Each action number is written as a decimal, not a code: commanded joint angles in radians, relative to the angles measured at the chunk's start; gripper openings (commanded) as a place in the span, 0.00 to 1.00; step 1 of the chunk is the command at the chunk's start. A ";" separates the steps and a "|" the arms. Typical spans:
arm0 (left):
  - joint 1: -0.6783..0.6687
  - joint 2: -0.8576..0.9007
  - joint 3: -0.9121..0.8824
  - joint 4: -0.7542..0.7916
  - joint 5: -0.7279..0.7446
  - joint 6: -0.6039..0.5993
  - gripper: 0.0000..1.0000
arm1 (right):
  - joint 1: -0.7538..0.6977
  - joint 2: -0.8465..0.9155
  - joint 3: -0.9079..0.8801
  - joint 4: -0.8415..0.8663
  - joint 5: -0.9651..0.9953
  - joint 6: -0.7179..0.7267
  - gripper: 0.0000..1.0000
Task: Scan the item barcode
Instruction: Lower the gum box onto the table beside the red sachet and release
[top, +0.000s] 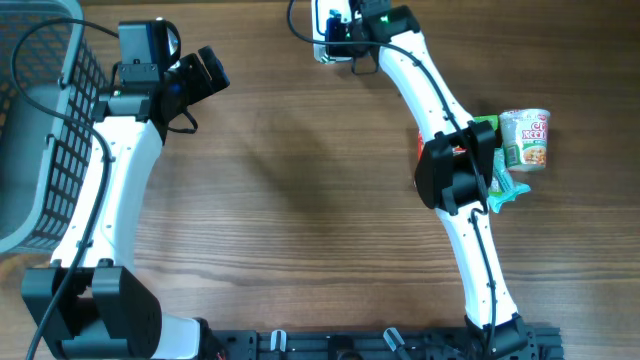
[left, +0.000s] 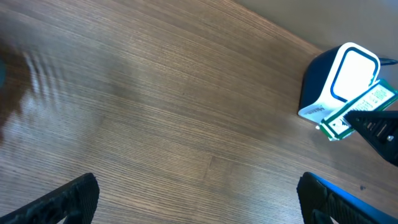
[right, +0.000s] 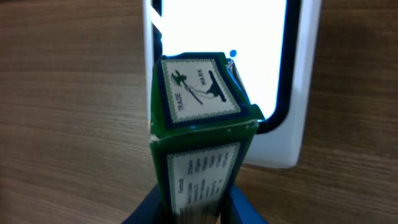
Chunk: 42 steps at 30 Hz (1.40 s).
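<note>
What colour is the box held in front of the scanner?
The box is green with white labels bordered dark blue; right wrist view shows it best.

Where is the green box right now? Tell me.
The green box is clamped in the right gripper, just in front of the lit scanner. In the overhead view, that is near the middle of the far edge of the table.

I read "TRADE" and "MARK" on the end label of the green box (right: 200, 93), its side label's fine print too blurred for me, red lettering on the noodle cup (top: 526, 138) illegible
</note>
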<state>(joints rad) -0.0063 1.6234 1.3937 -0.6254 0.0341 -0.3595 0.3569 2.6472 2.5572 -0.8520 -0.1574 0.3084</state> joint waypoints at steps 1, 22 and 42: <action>-0.003 0.009 0.018 0.003 -0.013 0.015 1.00 | -0.031 -0.095 0.024 -0.077 -0.022 -0.048 0.05; -0.003 0.009 0.018 0.003 -0.013 0.016 1.00 | -0.049 -0.451 -0.302 -0.741 0.163 -0.068 0.04; -0.003 0.009 0.018 0.003 -0.013 0.015 1.00 | -0.049 -0.459 -0.768 -0.447 0.228 -0.129 1.00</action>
<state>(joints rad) -0.0063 1.6241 1.3937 -0.6258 0.0303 -0.3595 0.3050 2.2021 1.7199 -1.2465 0.0612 0.2226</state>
